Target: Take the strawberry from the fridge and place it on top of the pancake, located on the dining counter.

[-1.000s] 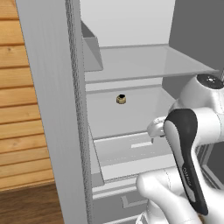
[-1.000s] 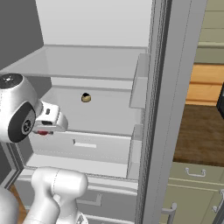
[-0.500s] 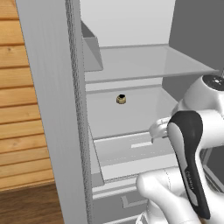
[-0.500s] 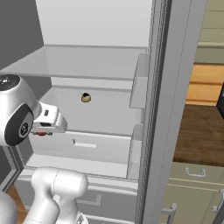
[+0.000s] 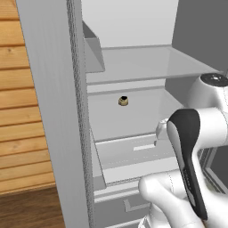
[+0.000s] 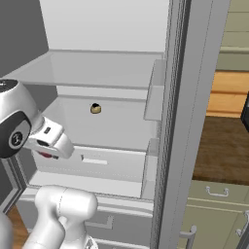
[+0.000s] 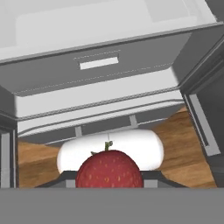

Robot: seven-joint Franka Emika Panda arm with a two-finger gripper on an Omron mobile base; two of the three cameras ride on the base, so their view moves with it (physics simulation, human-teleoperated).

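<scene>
While the pincer point(image 7: 109, 186) grips the strawberry point(image 7: 109, 169) before the open fridge point(image 5: 133, 71), we judge it light, soft, bruisable, best pinched gently across its middle.

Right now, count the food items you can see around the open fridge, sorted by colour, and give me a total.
Red: 1, the strawberry, held in the gripper
Brownish-yellow: 1, the small dark-topped object on the fridge shelf
Total: 2

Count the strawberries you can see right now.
1. A small rounded red strawberry sits at the bottom of the hand view, shut in the jaws, in front of the light grey fridge. More could be hidden behind the arm or fridge walls.
</scene>
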